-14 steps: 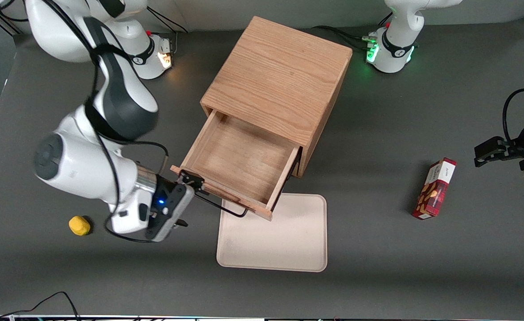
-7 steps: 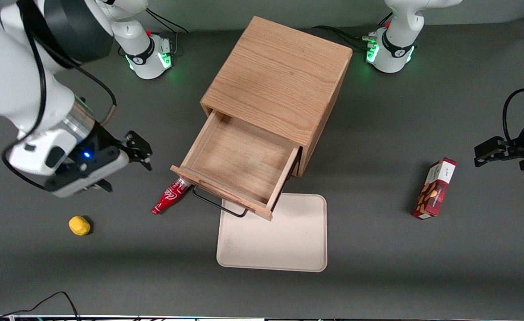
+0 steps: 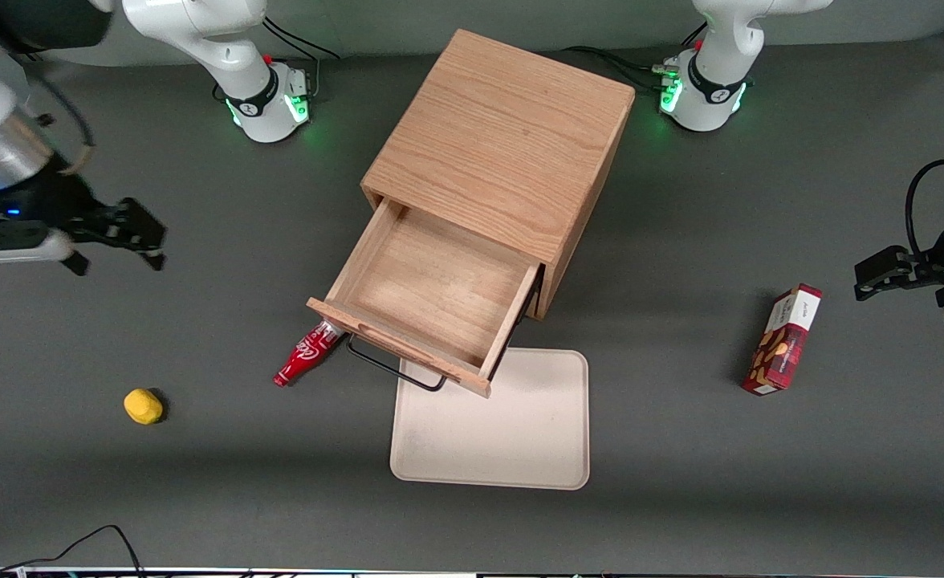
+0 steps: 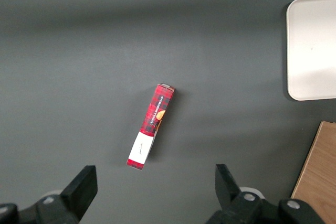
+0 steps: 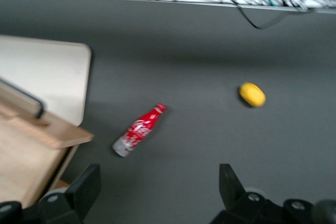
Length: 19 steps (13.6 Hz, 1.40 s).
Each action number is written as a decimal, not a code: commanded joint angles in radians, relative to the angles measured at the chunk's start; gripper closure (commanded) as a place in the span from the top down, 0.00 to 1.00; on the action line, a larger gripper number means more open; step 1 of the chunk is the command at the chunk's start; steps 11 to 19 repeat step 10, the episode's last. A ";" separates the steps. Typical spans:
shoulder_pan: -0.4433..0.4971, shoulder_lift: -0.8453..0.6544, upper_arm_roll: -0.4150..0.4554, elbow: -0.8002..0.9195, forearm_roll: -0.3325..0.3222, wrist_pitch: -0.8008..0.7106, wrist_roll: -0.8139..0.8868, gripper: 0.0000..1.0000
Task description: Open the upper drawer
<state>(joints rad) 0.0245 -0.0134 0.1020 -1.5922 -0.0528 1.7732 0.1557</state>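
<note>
The wooden cabinet [image 3: 504, 136] stands mid-table. Its upper drawer [image 3: 432, 297] is pulled well out, an empty oak tray with a thin black wire handle [image 3: 396, 369] on its front. The lower drawer is hidden beneath it. My right gripper [image 3: 147, 241] is open and empty. It hangs above the bare table, well away from the drawer toward the working arm's end of the table. The right wrist view shows its open fingers [image 5: 86, 187] over grey table, with the drawer's front corner [image 5: 58, 132] and handle [image 5: 23, 100] off to the side.
A red cola bottle [image 3: 305, 356] lies on the table by the drawer's front corner. A yellow lemon-like thing [image 3: 143, 405] lies nearer the front camera than the gripper. A cream tray [image 3: 512, 433] lies in front of the drawer. A red cookie box [image 3: 783, 339] lies toward the parked arm's end.
My gripper left the drawer's handle end and moved up and away toward the working arm's end of the table. This uncovered the red bottle. The drawer stayed pulled out.
</note>
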 commanded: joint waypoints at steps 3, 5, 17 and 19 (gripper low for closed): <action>-0.121 -0.052 0.002 -0.083 0.073 0.017 0.033 1.00; -0.129 -0.046 0.001 -0.086 0.151 -0.014 0.036 1.00; -0.138 -0.042 -0.002 -0.107 0.157 -0.070 0.036 1.00; -0.138 -0.042 -0.002 -0.107 0.157 -0.070 0.036 1.00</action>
